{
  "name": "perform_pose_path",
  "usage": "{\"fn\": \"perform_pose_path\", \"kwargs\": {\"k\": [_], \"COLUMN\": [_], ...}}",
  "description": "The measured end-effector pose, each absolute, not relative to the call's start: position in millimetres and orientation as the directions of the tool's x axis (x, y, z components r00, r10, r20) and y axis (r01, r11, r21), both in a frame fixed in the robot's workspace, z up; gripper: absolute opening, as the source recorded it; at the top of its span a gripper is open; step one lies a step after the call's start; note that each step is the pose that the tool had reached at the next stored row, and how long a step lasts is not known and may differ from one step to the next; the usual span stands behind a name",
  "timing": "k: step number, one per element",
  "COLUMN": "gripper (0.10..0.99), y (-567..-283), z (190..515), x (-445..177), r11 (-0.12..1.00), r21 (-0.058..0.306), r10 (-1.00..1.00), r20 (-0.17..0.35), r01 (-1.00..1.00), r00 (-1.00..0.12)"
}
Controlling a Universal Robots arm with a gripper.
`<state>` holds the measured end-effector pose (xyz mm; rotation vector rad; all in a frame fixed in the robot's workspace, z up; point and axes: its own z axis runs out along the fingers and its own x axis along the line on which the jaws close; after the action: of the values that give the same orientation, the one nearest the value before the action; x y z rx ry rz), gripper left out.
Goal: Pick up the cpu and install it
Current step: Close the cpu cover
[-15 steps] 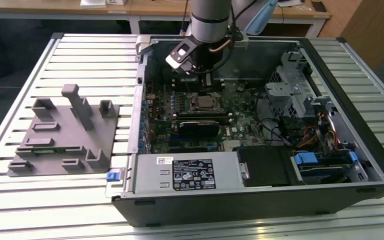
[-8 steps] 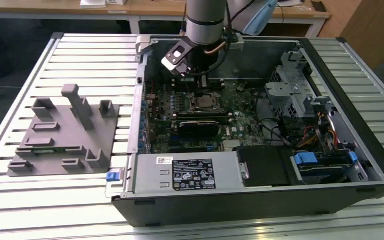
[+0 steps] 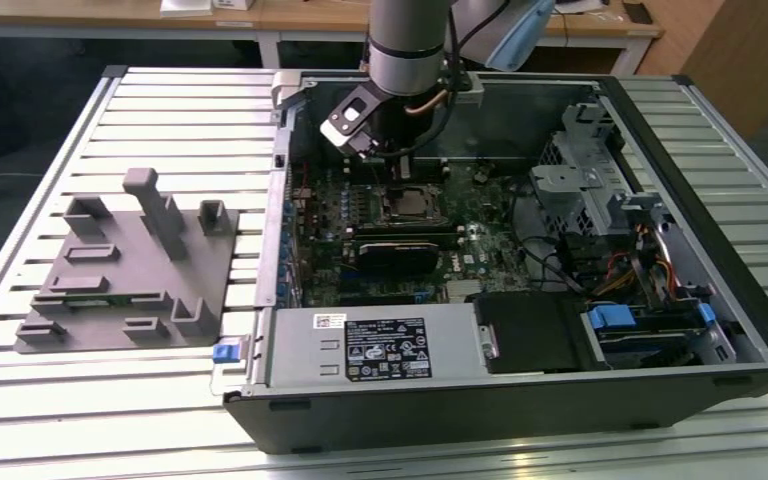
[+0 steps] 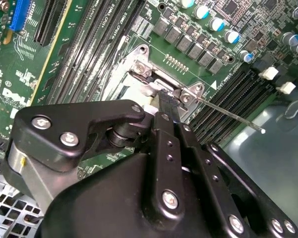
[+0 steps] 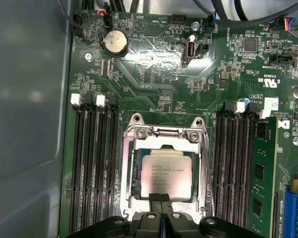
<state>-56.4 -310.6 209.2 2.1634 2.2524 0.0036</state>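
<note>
Already the cpu (image 5: 165, 173) lies seated in the socket (image 5: 126, 163), just ahead of my gripper (image 5: 161, 201), which is closed on nothing. I judge the install nearly done. The lever (image 4: 228, 114) beside my tips looks unlatched, so locking calls for a steady push clear of the cpu.

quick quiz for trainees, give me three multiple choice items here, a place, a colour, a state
1. Where is the cpu? A in the socket B on the floor C held in the air
2. Motherboard colour? A red B green C white
3. The computer case is: A closed B open, insides showing C upside down

Answers:
1 A, it lies inside the socket's metal frame in the first wrist view.
2 B, the motherboard is green in both wrist views.
3 B, the exterior view looks in at the motherboard.
</note>
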Motion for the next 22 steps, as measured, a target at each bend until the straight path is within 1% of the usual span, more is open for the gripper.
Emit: {"fn": "perform_pose_path", "kwargs": {"k": [22], "gripper": [0.106], "y": [-310.6], "z": [199.6], "x": [-54.7], "r11": [0.04], "r21": [0.014], "r10": [0.999], "r20": [-0.012], "r01": [0.999], "r00": [-0.04]}}
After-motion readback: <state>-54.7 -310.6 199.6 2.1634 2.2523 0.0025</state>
